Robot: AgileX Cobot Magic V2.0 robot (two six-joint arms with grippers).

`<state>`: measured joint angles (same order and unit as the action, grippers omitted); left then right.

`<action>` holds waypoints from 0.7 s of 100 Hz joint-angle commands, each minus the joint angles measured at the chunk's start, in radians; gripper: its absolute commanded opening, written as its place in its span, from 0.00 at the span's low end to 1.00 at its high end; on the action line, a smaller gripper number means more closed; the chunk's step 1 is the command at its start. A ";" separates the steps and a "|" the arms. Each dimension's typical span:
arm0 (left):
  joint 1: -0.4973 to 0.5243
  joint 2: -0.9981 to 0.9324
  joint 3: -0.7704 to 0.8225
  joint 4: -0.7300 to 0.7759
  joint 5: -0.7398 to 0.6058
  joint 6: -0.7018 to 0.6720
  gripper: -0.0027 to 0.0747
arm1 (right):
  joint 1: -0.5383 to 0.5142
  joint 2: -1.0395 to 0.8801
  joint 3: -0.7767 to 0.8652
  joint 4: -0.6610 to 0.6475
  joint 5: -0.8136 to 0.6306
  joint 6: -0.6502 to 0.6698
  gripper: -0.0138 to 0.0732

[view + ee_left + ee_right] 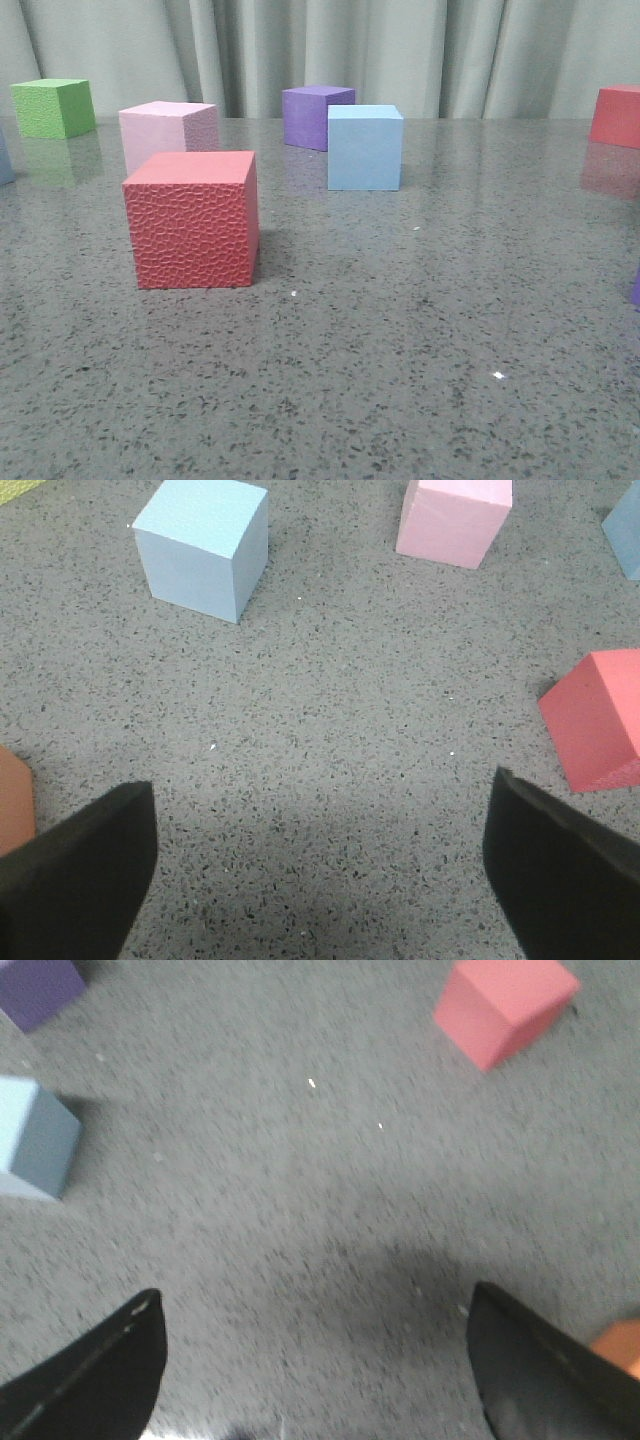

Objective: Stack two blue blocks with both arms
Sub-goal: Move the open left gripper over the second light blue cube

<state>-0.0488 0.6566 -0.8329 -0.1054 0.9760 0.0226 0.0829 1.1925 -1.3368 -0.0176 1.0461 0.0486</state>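
One pale blue block (365, 147) stands mid-table in front of a purple cube (316, 116). A blue sliver at the far left edge (3, 158) looks like the second blue block. In the left wrist view a blue block (200, 545) stands ahead and to one side of my open, empty left gripper (325, 795); another blue block (625, 535) shows at the frame edge. In the right wrist view a blue block (35, 1140) stands well ahead and to one side of my open, empty right gripper (315, 1300). Neither gripper shows in the front view.
A big red cube (192, 218) stands front left with a pale pink cube (167, 133) behind it, a green cube (54, 107) far left, and another red cube (616, 115) far right. An orange cube (620, 1345) lies by the right finger; one (12, 800) lies by the left finger.
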 commanded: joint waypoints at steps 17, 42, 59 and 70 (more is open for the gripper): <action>0.002 0.007 -0.035 -0.011 -0.059 -0.009 0.83 | -0.015 -0.201 0.187 0.018 -0.110 -0.018 0.86; 0.002 0.007 -0.035 -0.011 -0.059 -0.009 0.83 | -0.015 -0.352 0.288 0.018 -0.095 -0.018 0.86; 0.002 0.007 -0.035 -0.011 -0.063 -0.009 0.83 | -0.015 -0.400 0.305 0.018 -0.090 -0.018 0.86; 0.002 0.007 -0.035 -0.011 -0.067 -0.009 0.83 | -0.015 -0.405 0.305 0.018 -0.091 -0.018 0.86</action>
<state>-0.0488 0.6566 -0.8329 -0.1054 0.9760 0.0226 0.0741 0.7936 -1.0081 0.0000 1.0094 0.0406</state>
